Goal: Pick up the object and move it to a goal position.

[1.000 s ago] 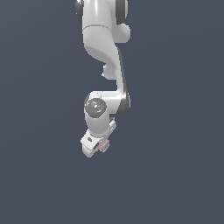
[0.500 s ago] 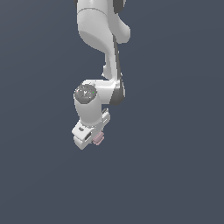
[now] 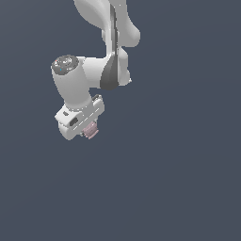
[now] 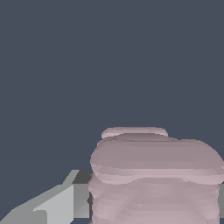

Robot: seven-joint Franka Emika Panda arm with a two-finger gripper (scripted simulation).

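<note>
Here's your arm [image 3: 101,56], coming down from the top of the exterior view, bending at a white joint with a dark grey band and ending toward that view's left. Your end effector [image 3: 87,132] hangs below the wrist, tilted, and it's clamped around the object [image 3: 90,130]: the small pale pink-mauve lump peeks out from under the white hand body, tucked right against it. You see only a sliver of it from outside, the rest is hidden by the hand.

Switch to the wrist view and the object [image 4: 155,175] fills the lower right of the frame near the lens, its face ribbed with soft horizontal grooves, stacked bands of pink. One grey-white finger [image 4: 57,203] presses up against the object's side, touching it; at the opposite side only a thin grey strip shows at the picture's edge, too little to say much about.

Everything around is flat dark blue-grey. No surface edge or corner is visible in either view, so you can't tell how the object sits relative to any tabletop.
</note>
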